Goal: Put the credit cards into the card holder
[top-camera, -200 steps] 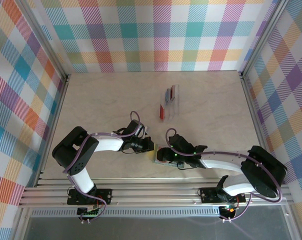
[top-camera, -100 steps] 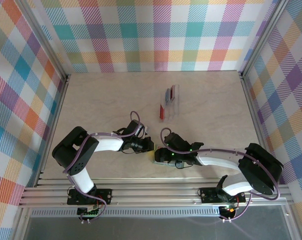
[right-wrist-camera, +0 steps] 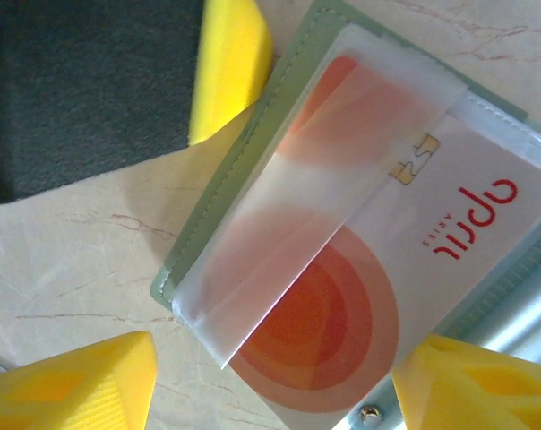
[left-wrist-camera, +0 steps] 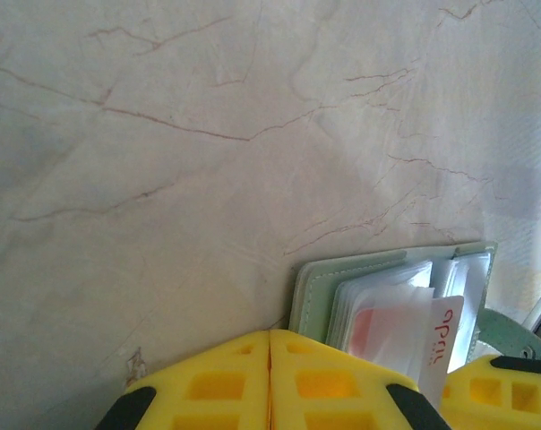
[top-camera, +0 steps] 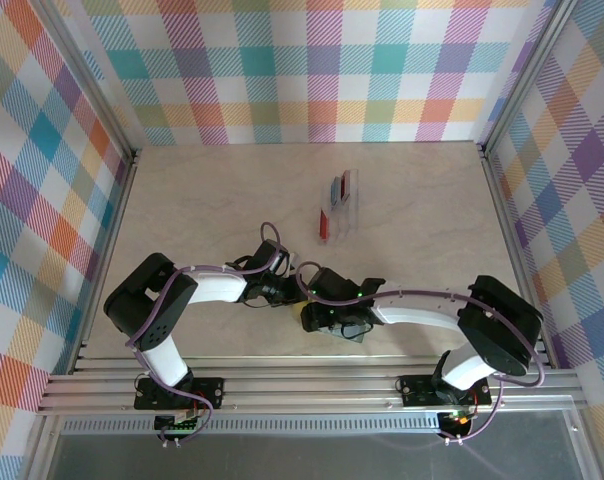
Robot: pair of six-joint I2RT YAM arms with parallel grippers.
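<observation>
One sage-green card holder [right-wrist-camera: 237, 170] lies open on the marbled bench [left-wrist-camera: 163, 134], low and centre in the overhead view, beneath the two wrists. One pale card [right-wrist-camera: 450, 242], bearing an orange-red round mark [right-wrist-camera: 333, 305] and red lettering, sits partway in the holder. Its upper-left half lies under a frosted clear pocket [right-wrist-camera: 324, 161], and the rest sticks out toward the lower right of the right wrist view.

The right end effector [right-wrist-camera: 278, 354] is released, its two yellow fingers [right-wrist-camera: 73, 385] spread wide on either side of the card's exposed end. The lower-left finger stands clear of the card; whether the lower-right one touches it cannot be told. The left end effector [left-wrist-camera: 270, 351] is clenched, its two yellow fingers pressed together with nothing between them. In the right wrist view, one of those fingers sits just beside the holder's green rim at upper left.

Further up the bench, well apart from the holder, one clear rack [top-camera: 340, 205] carries three more cards on edge. One red card [top-camera: 325, 223] stands at its lower end, and a blue card [top-camera: 334, 188] and a dark red card [top-camera: 346, 181] stand side by side at its upper end. They are too small there for any markings to be read.
</observation>
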